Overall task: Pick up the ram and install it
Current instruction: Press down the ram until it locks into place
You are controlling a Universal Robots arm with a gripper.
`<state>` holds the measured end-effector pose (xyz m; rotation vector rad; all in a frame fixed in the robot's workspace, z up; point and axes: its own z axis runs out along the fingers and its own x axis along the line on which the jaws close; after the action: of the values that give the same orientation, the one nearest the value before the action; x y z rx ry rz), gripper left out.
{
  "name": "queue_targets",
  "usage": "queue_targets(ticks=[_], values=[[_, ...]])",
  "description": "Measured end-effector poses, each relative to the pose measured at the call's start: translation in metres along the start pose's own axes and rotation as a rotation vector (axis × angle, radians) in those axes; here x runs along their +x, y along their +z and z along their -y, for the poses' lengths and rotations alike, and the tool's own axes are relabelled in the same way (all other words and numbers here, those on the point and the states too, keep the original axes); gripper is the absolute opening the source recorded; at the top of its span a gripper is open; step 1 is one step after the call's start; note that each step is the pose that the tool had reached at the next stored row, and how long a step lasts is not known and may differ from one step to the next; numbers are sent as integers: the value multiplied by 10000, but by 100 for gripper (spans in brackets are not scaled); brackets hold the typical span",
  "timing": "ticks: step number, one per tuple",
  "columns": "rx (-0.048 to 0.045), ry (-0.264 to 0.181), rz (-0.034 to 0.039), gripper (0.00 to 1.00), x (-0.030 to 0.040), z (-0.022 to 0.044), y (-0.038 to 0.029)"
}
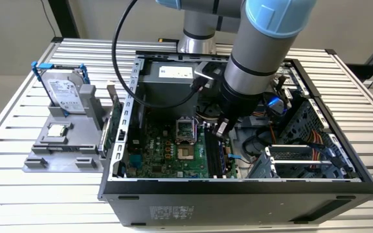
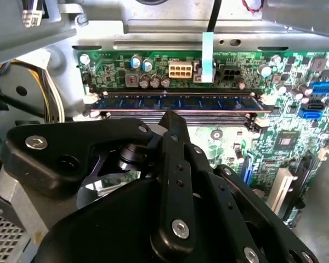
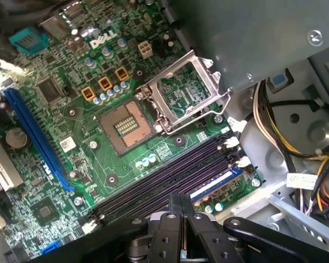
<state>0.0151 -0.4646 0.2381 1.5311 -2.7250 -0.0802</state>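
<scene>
The ram [image 2: 175,102], a long thin board with dark chips, stands on edge in the memory slot nearest the motherboard's [image 2: 225,137] edge. In the first wrist view only the end of the ram [image 3: 216,185] shows beside the dark empty slots [image 3: 153,189]. My gripper [image 2: 172,116] sits right at the ram's middle with its black fingers [image 3: 170,219] pressed together. I cannot tell whether the tips touch the ram's top edge. In the exterior view the gripper [image 1: 220,130] reaches down inside the open computer case [image 1: 238,187], over the slots.
The processor socket [image 3: 126,123] lies bare with its metal latch frame [image 3: 186,90] raised. Cable bundles [image 3: 274,131] and a drive cage [image 1: 303,160] crowd the exterior view's right. Outside the case, a grey holder [image 1: 44,158] carries a silver hard drive [image 1: 65,92] and a small square chip [image 1: 57,130].
</scene>
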Motion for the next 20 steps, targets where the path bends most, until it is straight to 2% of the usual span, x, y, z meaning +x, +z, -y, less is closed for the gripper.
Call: queue_targets(ticks=[20], values=[[-28,-2285,-119,0,-12,20,-1]])
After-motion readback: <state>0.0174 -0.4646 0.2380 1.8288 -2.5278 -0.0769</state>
